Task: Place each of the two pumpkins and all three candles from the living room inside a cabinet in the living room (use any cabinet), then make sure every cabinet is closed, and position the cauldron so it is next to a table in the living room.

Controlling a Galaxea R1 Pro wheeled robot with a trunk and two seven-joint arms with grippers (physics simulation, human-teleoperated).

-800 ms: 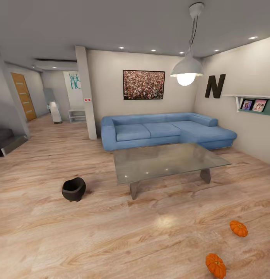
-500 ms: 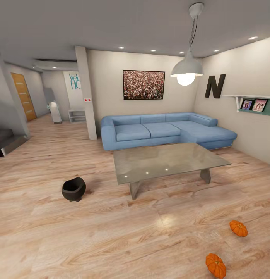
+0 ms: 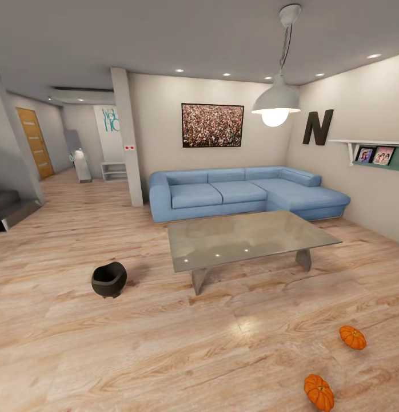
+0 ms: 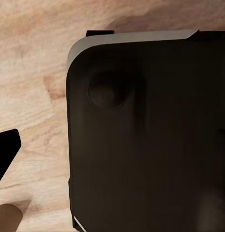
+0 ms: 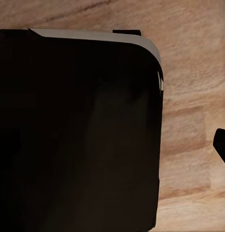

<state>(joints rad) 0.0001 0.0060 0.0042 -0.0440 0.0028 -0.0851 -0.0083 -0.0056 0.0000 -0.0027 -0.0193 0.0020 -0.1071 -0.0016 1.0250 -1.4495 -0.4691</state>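
Jaws' state cannot be told; cauldron (image 3: 108,280) and pumpkins (image 3: 318,391) unmoved since before.

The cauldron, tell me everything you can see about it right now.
The cauldron is a small, round, matte black pot with a wide open mouth tipped toward the camera, showing a dark inside. It rests on the wood floor on stubby feet, casting a soft shadow. It sits apart from the table, off its left end, touching nothing but the floor. Nothing is visible inside it.
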